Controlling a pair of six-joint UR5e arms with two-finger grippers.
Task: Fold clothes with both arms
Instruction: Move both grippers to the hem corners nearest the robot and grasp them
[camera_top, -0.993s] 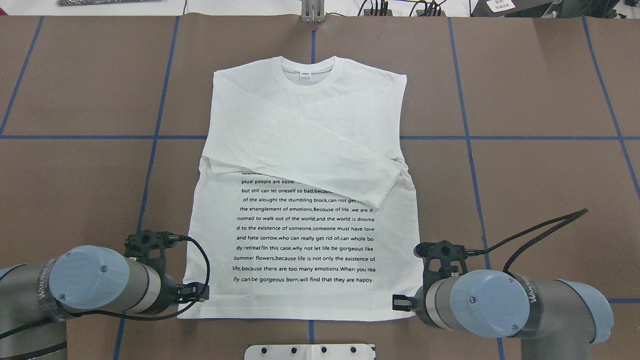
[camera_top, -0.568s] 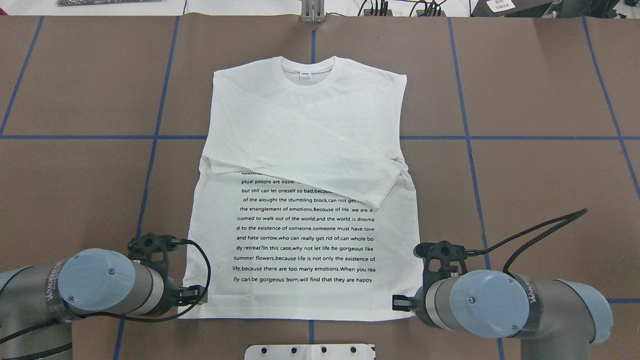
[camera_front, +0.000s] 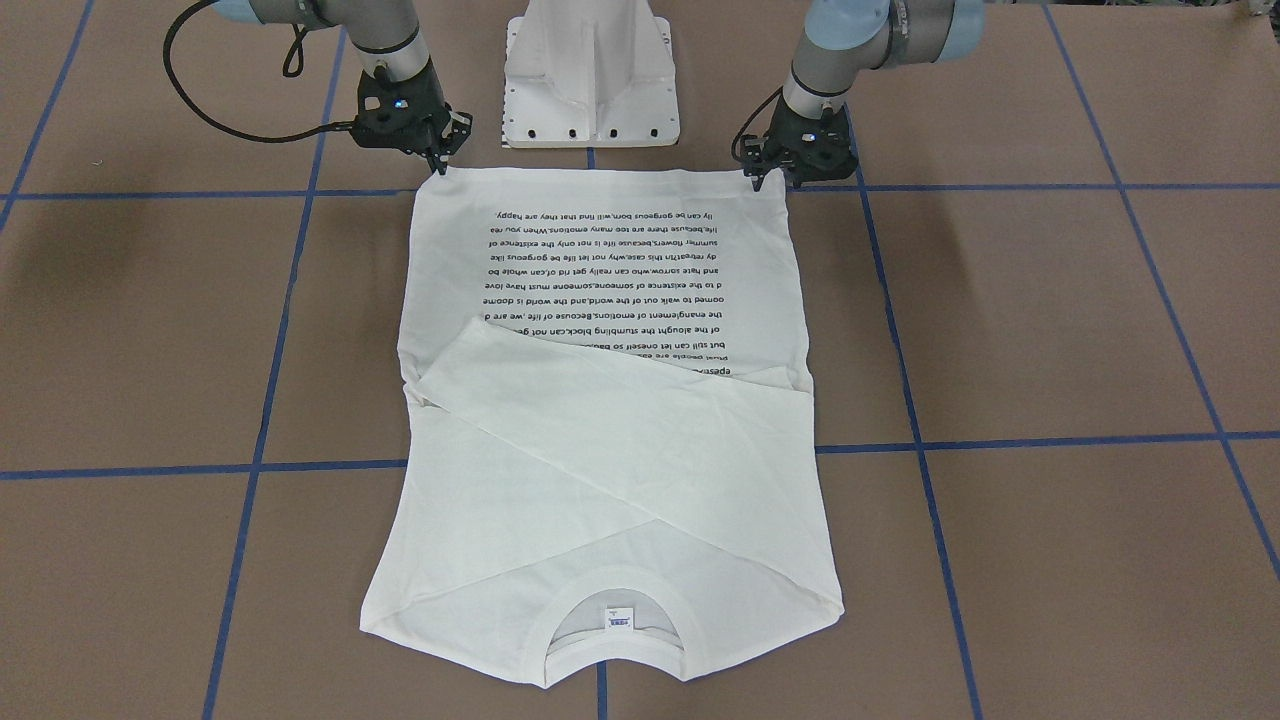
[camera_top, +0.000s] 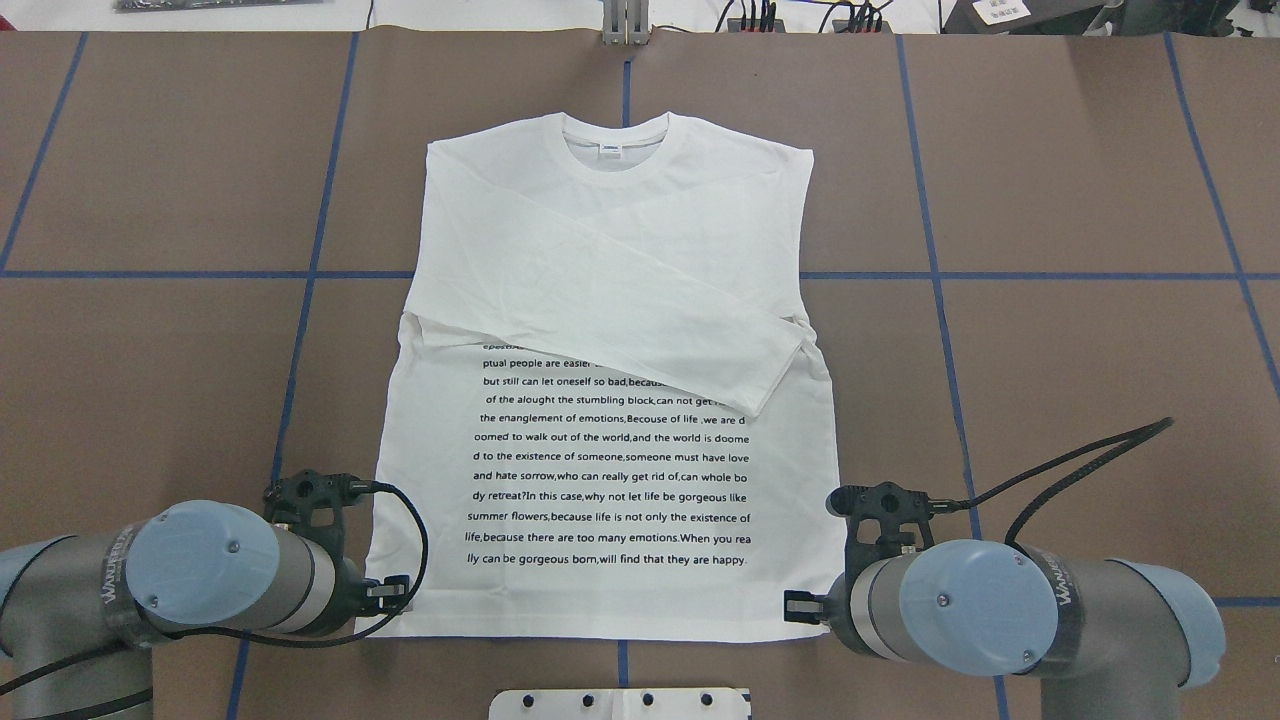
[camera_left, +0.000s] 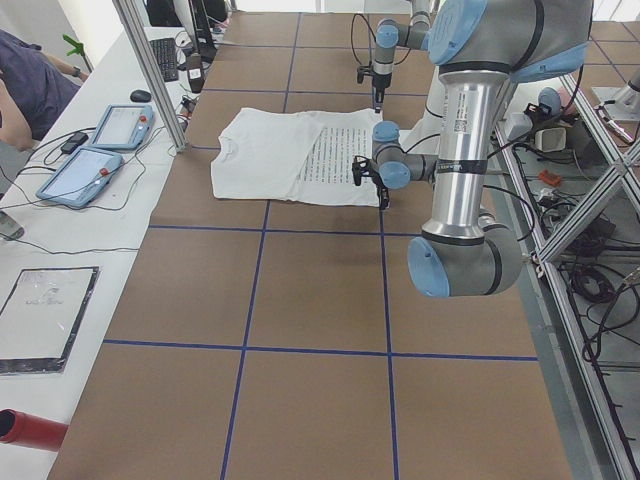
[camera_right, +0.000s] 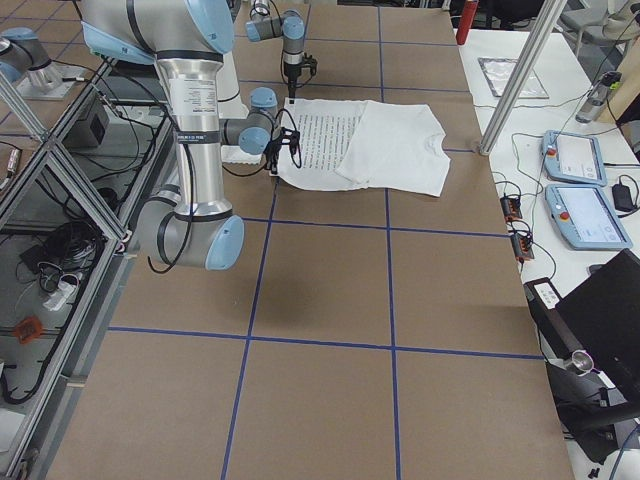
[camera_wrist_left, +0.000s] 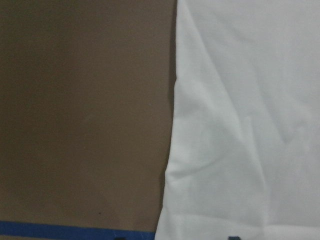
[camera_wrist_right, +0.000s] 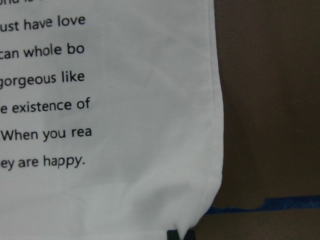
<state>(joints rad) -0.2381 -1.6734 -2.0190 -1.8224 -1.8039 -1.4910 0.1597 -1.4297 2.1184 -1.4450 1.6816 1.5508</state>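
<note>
Two grippers, one hem corner each, and that's the geometry the next move depends on. Overhead clock, 12 = away from the robot: the T-shirt (camera_top: 610, 400) lies flat mid-table (camera_top: 1050, 200), long axis running 6–12, with the collar (camera_top: 615, 180) at 12 and the hem at 6, just short of the pedestal base (camera_top: 620, 703). The left gripper (camera_front: 775, 178) is at the 7 o'clock hem corner, so its cloth lies toward 3. The right gripper (camera_front: 440, 162) is at the 5 o'clock corner, with cloth toward 9. Both tips touch or sit just over the edge. The right set of jaws has clamped the hem; the left is still open. Each wrist camera shows only a dark sliver of fingertip at the bottom of the frame against white cloth. My read is that the coming move is a lift of the hem, carried straight toward 12 onto the chest, so the corners need to travel level. The shirt is white and long-sleeved, with both sleeves already crossed over the chest. The top sleeve (camera_top: 650, 300) slants from the 10 o'clock shoulder down to the 4 o'clock side and hides the first lines of the black text block (camera_top: 610, 480). The neck label (camera_top: 610, 150) is visible. The fabric is smooth apart from a few light creases, and the hem is straight.
</note>
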